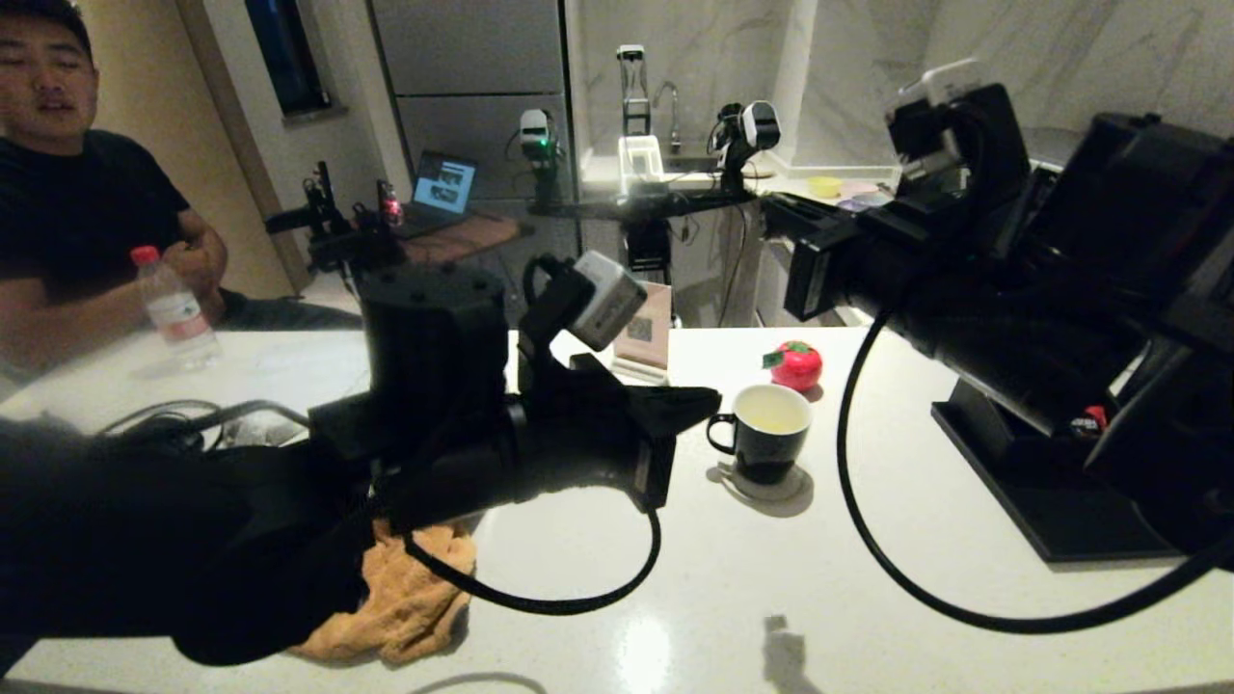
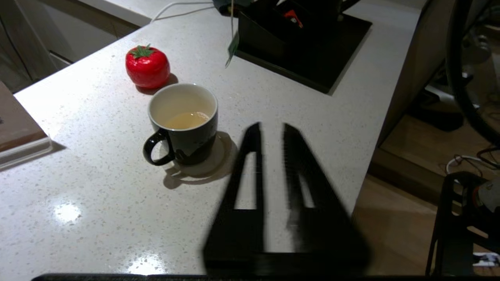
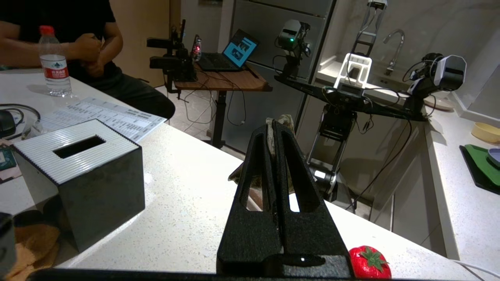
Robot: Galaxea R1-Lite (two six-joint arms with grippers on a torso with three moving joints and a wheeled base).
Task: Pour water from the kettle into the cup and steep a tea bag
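Note:
The black cup [image 2: 183, 128] [image 1: 762, 434] stands on a round coaster [image 2: 207, 168] on the white counter, holding pale yellowish water [image 2: 187, 120]. My left gripper [image 2: 271, 125] [image 1: 709, 397] hovers well above the counter near the cup, on the side away from its handle. Its fingers stand a narrow gap apart with nothing between them. My right gripper [image 3: 273, 123] is raised above the counter, shut on the greyish-tan tea bag [image 3: 282, 119], which pokes out past the fingertips. A thin string with a green tag [image 2: 233, 47] dangles beyond the cup. The kettle is out of view.
A red tomato-shaped object [image 2: 147, 66] [image 1: 796, 364] sits just behind the cup. A black tray [image 2: 332, 74] lies at the counter's right edge. A black box with a ridged white top [image 3: 78, 168] and an orange cloth [image 1: 405, 598] lie left. A seated person [image 1: 87, 193] has a bottle [image 1: 174, 308].

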